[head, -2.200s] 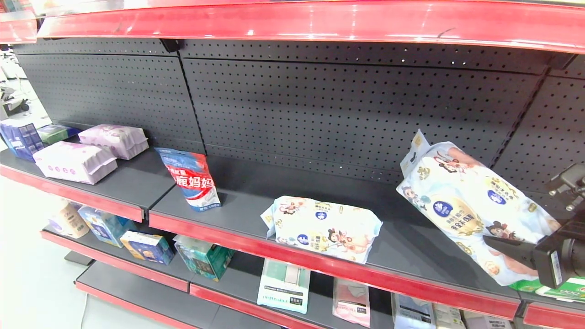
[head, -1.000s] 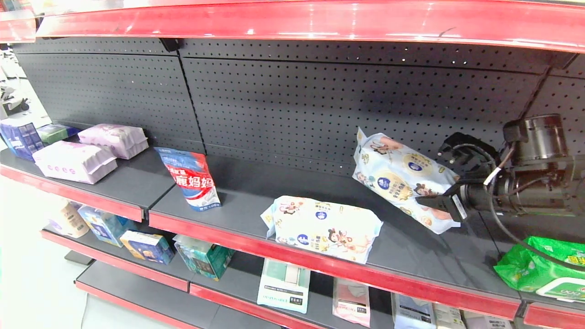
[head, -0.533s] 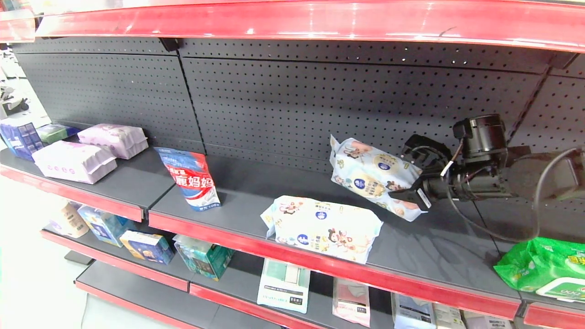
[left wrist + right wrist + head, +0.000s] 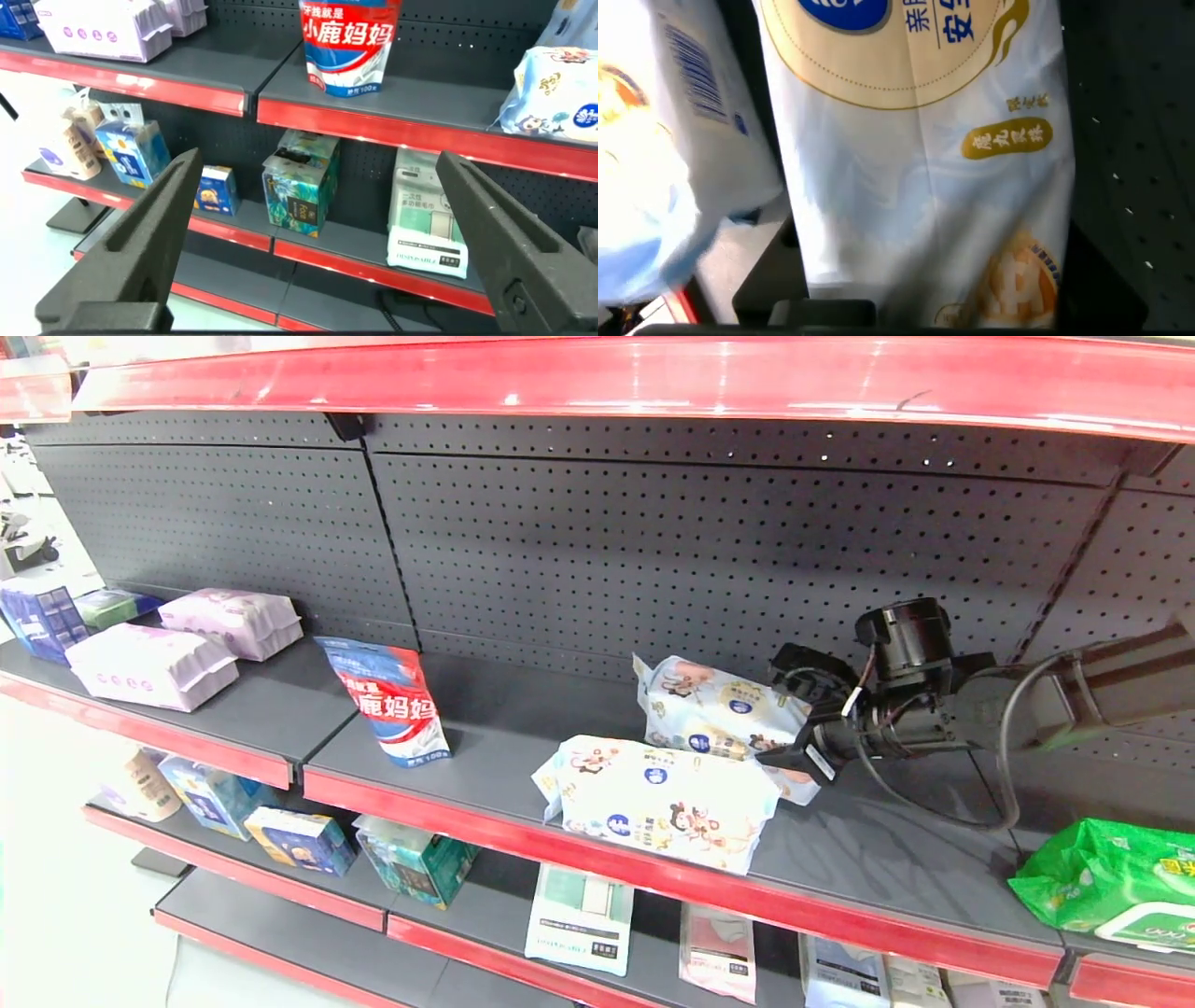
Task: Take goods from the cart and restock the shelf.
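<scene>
The right gripper (image 4: pixel 789 737) is closed on a wipes pack (image 4: pixel 714 709), one finger in front of the pack's right end and the other hidden behind it, so the grip is only as wide as the pack is thick. The pack sits toward the back of the shelf (image 4: pixel 523 709), near the perforated wall, tilted a little with its right end lower. I cannot tell if it already rests on the board. Just in front of it, along the red front edge, lies a second pack (image 4: pixel 658 798) of the same kind, flat. From the head view the two packs overlap, and the right wrist view brings them so close together that they seem to touch, with the held pack lying between the dark fingers. That close view also shows the seam and the barcode of the second pack, which the head view does not give. The left gripper (image 4: pixel 318 157) is spread wide and holds nothing. It hangs before the shelf front, and its camera looks under the board at a teal box (image 4: pixel 299 182) and a white pack (image 4: pixel 428 229) on the lower shelf. A red and blue pouch (image 4: pixel 392 700) stands upright near the left end of the same board as the packs, well apart from the right gripper. A green pack (image 4: pixel 1106 877) lies at the right front edge.
</scene>
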### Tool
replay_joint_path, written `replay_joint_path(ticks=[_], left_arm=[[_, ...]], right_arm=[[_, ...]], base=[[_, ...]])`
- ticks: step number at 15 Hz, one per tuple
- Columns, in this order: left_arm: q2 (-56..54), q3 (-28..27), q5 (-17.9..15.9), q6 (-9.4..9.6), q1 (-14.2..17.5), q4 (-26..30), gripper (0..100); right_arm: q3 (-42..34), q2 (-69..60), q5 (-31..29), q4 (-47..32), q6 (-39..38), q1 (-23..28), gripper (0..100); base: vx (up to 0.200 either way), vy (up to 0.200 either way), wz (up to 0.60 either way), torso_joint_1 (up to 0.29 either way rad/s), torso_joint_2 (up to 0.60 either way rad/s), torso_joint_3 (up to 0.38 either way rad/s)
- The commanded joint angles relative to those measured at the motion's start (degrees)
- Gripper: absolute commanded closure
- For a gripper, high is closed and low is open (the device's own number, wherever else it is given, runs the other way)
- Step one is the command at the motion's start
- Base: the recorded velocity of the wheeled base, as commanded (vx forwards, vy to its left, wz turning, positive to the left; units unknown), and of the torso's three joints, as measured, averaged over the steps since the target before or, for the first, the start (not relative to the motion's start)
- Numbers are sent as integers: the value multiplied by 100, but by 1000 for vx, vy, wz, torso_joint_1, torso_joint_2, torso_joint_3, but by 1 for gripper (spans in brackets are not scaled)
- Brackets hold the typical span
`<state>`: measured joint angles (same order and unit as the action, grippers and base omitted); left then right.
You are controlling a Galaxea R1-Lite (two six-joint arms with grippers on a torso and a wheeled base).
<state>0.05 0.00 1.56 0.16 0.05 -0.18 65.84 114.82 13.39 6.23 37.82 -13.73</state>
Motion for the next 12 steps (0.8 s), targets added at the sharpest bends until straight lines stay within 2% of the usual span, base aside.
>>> replay_joint_path(ticks=[1,12], left_arm=[[4,0,2,2,4,-8,0],[4,0,2,2,4,1,0]], right_arm=[[16,102,-3,1,-2,-51,100],[-256,49,-38,-16,-292,-306,100]], base=[[0,0,0,0,0,0],[0,0,0,0,0,0]])
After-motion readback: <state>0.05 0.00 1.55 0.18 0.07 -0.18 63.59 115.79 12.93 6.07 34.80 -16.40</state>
